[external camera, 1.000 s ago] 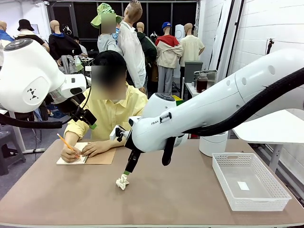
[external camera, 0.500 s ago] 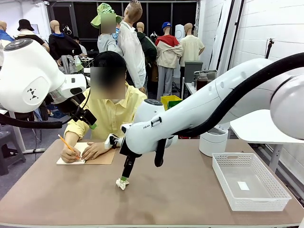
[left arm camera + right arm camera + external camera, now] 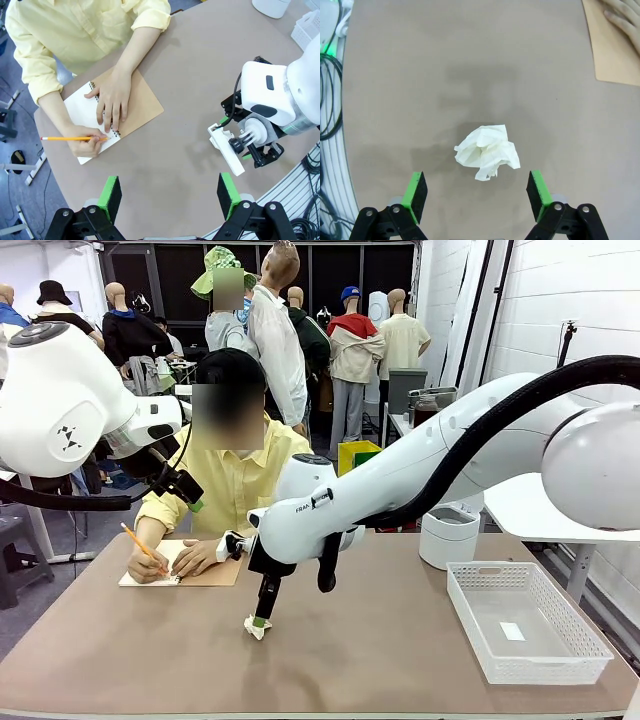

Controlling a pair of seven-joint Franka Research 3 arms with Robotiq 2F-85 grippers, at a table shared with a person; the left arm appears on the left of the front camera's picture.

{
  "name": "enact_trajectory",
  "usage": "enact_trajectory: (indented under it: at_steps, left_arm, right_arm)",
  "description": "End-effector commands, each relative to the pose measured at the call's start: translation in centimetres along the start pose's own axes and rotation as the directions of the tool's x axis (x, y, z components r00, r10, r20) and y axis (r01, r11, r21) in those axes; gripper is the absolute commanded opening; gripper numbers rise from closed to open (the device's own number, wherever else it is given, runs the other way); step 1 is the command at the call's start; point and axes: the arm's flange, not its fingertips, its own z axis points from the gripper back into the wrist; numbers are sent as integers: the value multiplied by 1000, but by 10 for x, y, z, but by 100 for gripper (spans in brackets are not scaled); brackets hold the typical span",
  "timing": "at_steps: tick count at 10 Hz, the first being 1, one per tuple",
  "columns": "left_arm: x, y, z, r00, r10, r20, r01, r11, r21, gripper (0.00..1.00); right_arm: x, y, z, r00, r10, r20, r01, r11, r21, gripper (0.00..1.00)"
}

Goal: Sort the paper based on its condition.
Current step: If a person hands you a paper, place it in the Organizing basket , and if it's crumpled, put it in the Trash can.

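The left arm hung bent high above the table (image 3: 400,660), well to the left of the crumpled paper (image 3: 257,627). Its left gripper (image 3: 169,192) pointed down with the jaws spread wide and nothing between them. Beyond the paper and to its left, a person leaned over a notebook (image 3: 218,571), one hand (image 3: 146,565) holding a pencil (image 3: 137,540) to the page and the other hand (image 3: 200,556) lying flat on it. The paper itself lay as a wad on the bare table. The right arm reached across from the right with its forearm sloping down, and the right gripper (image 3: 477,192) stood nearly upright directly over the paper. It was wide open, with a green pad (image 3: 416,192) on either side of the wad and neither touching it. Well to the right of the paper sat a white basket (image 3: 470,612).
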Motion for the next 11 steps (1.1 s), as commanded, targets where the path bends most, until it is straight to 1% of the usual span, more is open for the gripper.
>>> enact_trajectory:
  at_steps: [1,6,11]
  left_arm:
    - [-1,2,-2,1000,-8,11,8,1000,1,100]
    - [-1,2,-2,1000,-8,11,8,1000,1,100]
    - [-1,2,-2,1000,-8,11,8,1000,1,100]
  right_arm:
    - [7,-7,-5,1000,-11,-23,11,1000,-3,100]
    - [9,-12,-21,999,-22,-38,24,999,33,100]
    - [12,-17,-33,999,-25,-42,27,999,44,100]
